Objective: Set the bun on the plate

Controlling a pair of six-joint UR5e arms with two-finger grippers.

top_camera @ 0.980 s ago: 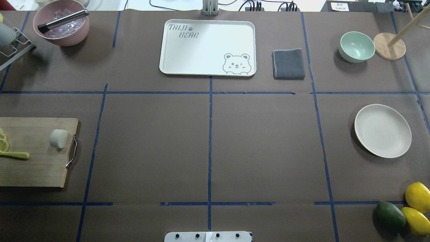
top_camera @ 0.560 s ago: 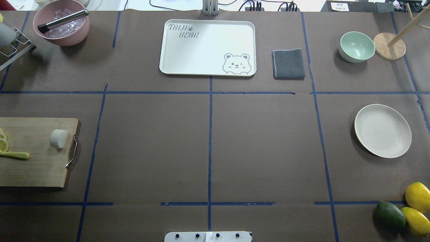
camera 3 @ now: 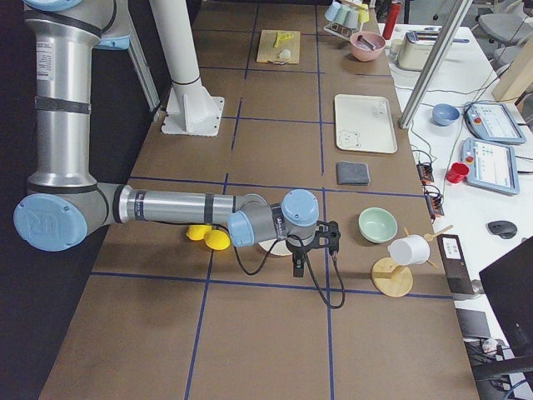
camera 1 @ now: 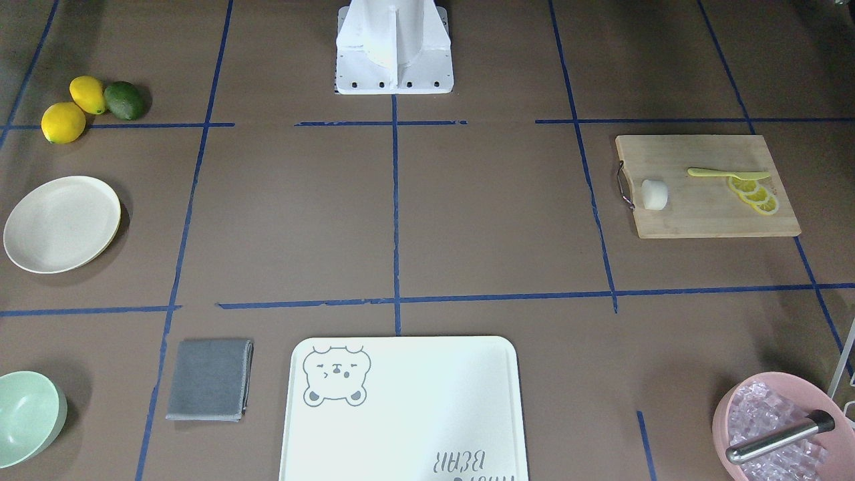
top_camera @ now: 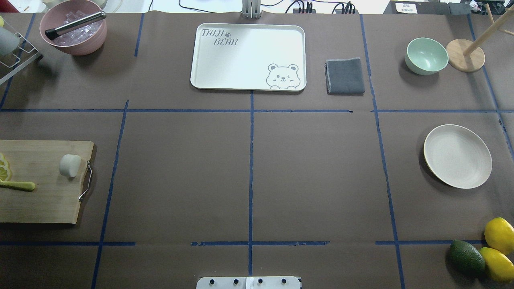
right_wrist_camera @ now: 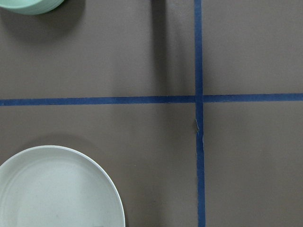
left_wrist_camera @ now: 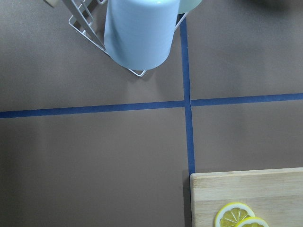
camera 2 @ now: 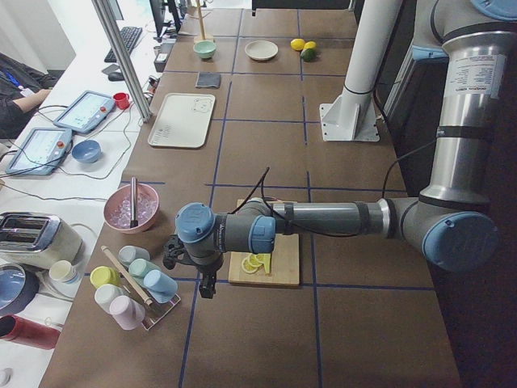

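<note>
The small white bun [top_camera: 70,165] [camera 1: 654,194] lies on a wooden cutting board [top_camera: 44,200], near its metal handle at the table's left. The round cream plate [top_camera: 457,156] [camera 1: 61,224] sits bare at the right; its rim [right_wrist_camera: 57,189] shows in the right wrist view. My left gripper [camera 2: 207,287] hangs past the board's outer end, near the cup rack, well away from the bun. My right gripper [camera 3: 297,267] hovers by the plate, beside the mint bowl. Both grippers show only in the side views, and both are open.
A bear-printed tray [top_camera: 247,56], a grey cloth [top_camera: 344,76] and a mint bowl [top_camera: 426,55] line the far side. A pink bowl of ice [top_camera: 74,28] stands far left. Two lemons and an avocado [top_camera: 466,255] lie near right. Lemon slices [camera 1: 755,194] share the board.
</note>
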